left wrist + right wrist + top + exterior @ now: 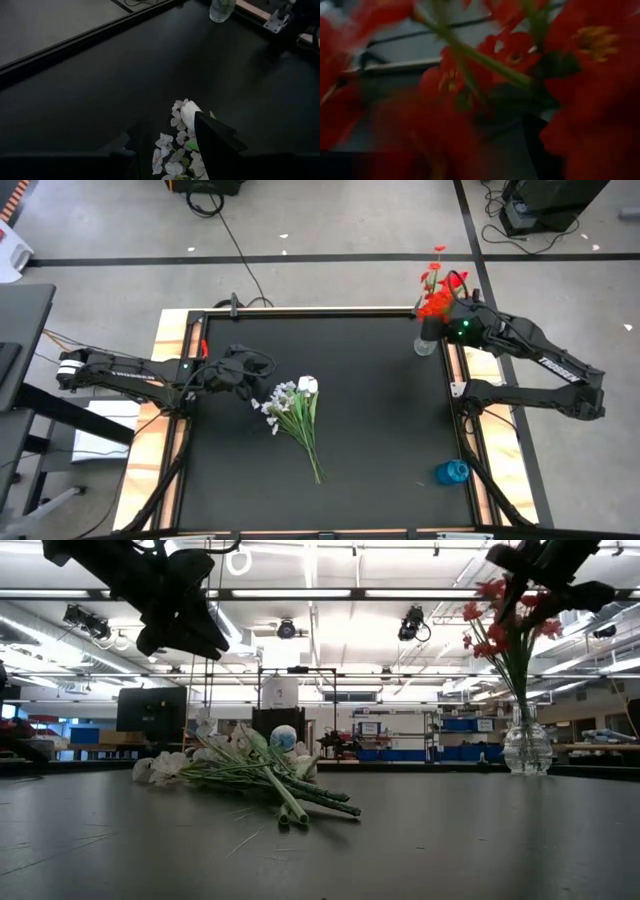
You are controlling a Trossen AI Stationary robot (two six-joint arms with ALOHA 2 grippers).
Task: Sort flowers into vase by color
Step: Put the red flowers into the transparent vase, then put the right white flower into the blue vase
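Your red flowers (436,288) stand upright in a clear glass vase (427,340) at the far right corner of the black table (380,420), just inside its right rail. In the low view the red blooms (500,615) spread above the green stalks, which run down into the vase (527,748). The right wrist view is filled with red petals (590,45) and green stalks (490,62) crossing in front of the lens.

Your right gripper (447,307) sits up among those blooms, above the vase. Whether its fingers are apart or closed on a stalk you cannot tell here; the petals hide them in every view.

The white and pale-blue flowers (290,402) lie flat as a bunch near the middle of the table, blooms toward the left arm and stalk ends (317,472) pointing toward the near edge. The low view shows the bunch (250,772) resting on the table top with cut stalk ends facing the camera.

Your left gripper (248,372) hangs above the table just beside the white blooms, released and grasping nothing. In the left wrist view 1 dark finger (215,137) shows over the white blooms (180,125).

A blue object (451,471) sits by the near right corner, well apart from both bunches.
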